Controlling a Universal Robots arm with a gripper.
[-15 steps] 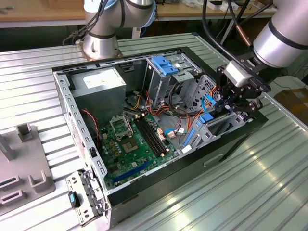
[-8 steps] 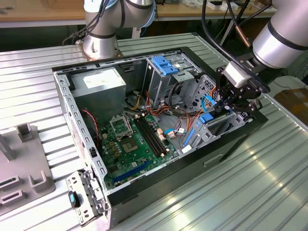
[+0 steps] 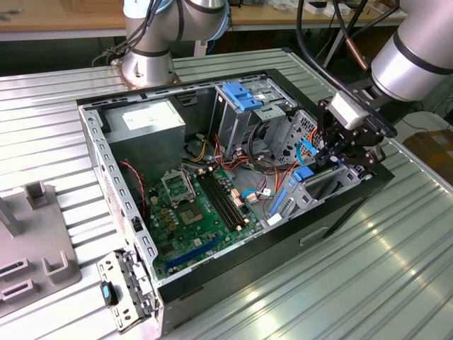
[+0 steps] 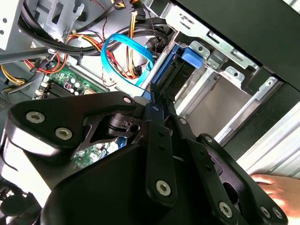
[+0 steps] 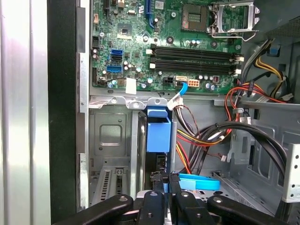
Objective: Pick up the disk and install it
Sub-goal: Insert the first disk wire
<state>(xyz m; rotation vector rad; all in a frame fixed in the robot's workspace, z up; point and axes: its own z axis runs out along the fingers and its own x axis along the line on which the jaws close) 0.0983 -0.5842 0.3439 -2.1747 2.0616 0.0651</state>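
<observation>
The disk (image 5: 158,133) stands on edge in the drive bay at the corner of the open computer case (image 3: 212,273), its blue rail (image 4: 185,63) uppermost and its body mostly hidden down in the slot. In the exterior view this bay is at the case's right end, where a blue part of the disk (image 3: 304,175) shows just under the black gripper (image 3: 327,157). In both wrist views the gripper (image 5: 165,180) (image 4: 156,96) has its fingers drawn close together on the disk's thin top edge.
The green motherboard (image 3: 198,205) lies on the case floor, with the grey power supply (image 3: 145,127) beyond it. Red, orange and black cables (image 5: 211,136) and a blue data cable (image 4: 124,47) crowd beside the bay. A person's hand (image 4: 276,187) rests on the ribbed table (image 3: 368,283).
</observation>
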